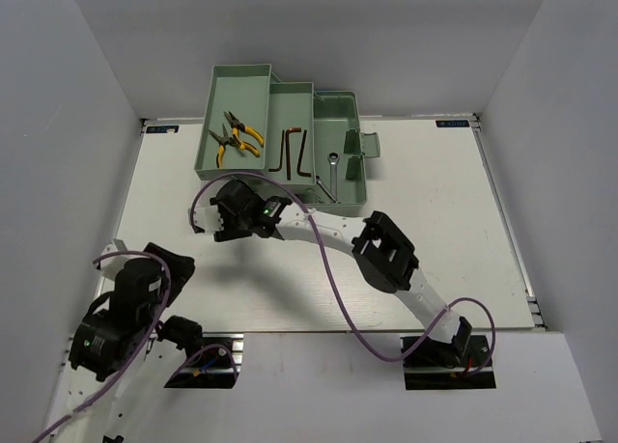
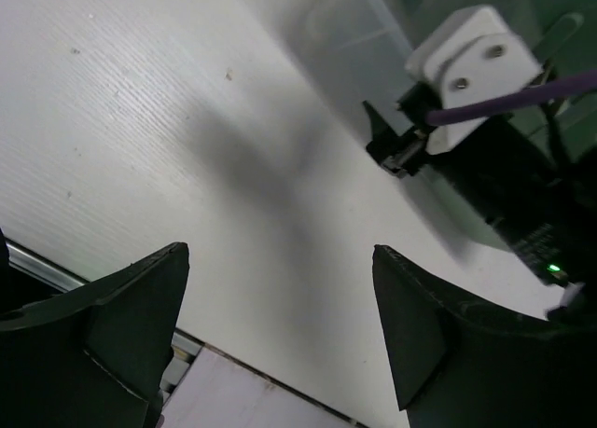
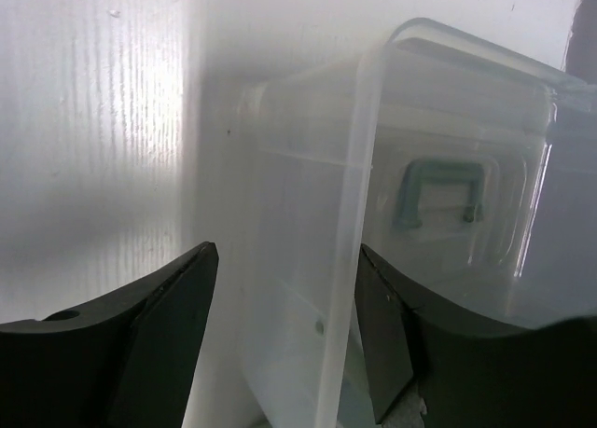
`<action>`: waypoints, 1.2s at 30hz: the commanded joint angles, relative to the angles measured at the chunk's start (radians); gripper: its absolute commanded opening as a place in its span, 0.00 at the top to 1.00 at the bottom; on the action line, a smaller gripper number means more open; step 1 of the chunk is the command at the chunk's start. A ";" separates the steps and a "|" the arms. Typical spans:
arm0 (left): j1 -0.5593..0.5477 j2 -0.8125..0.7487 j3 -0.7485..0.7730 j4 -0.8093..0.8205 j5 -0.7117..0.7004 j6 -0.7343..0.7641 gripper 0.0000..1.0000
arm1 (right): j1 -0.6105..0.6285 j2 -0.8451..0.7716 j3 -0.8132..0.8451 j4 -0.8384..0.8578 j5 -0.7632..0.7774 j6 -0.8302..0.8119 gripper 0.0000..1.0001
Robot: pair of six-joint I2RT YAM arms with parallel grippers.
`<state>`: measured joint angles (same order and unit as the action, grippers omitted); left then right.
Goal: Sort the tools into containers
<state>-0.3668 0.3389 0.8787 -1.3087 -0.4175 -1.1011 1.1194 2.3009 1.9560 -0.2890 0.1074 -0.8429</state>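
Top external view shows the green toolbox (image 1: 237, 91) folded out at the far side of the table (image 1: 435, 221). Its 3 compartments are stepped side by side, so each can be reached from above. 2 pliers (image 1: 235, 137) lie in the left tray, the hex keys (image 1: 294, 153) in the middle one and the wrench (image 1: 329, 176) in the right-hand base. No tool shows loose on the table, so the sorting looks done.

Right gripper (image 3: 284, 260) reaches across to the box's near left corner, jaws wide and holding nothing. The edge of the clear lid (image 3: 448, 120) stands between its fingers, so it is likely lined up to take hold of the lid for closing. Left gripper (image 2: 280, 255) hangs high near its base, jaws wide and empty, probably parked out of the other arm's way.
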 commanded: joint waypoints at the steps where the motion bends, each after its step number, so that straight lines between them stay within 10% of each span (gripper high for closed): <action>1: -0.003 -0.012 0.031 -0.098 -0.076 -0.079 0.11 | -0.001 0.031 0.061 0.057 0.023 -0.018 0.35; 12: -0.003 0.089 -0.087 0.041 0.063 -0.088 0.07 | -0.023 0.017 0.078 0.016 -0.017 -0.005 1.00; 26: -0.003 0.393 -0.526 0.791 0.401 -0.157 0.12 | -0.052 -0.216 0.113 -0.062 -0.052 0.090 1.00; 36: 0.006 0.587 -0.558 1.008 0.422 -0.217 0.49 | -0.072 -0.296 0.175 -0.117 -0.078 0.154 1.00</action>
<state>-0.3676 0.8997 0.3405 -0.4057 -0.0151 -1.2846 1.0546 2.2059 2.0132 -0.5415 -0.0170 -0.6876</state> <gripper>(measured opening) 0.516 0.102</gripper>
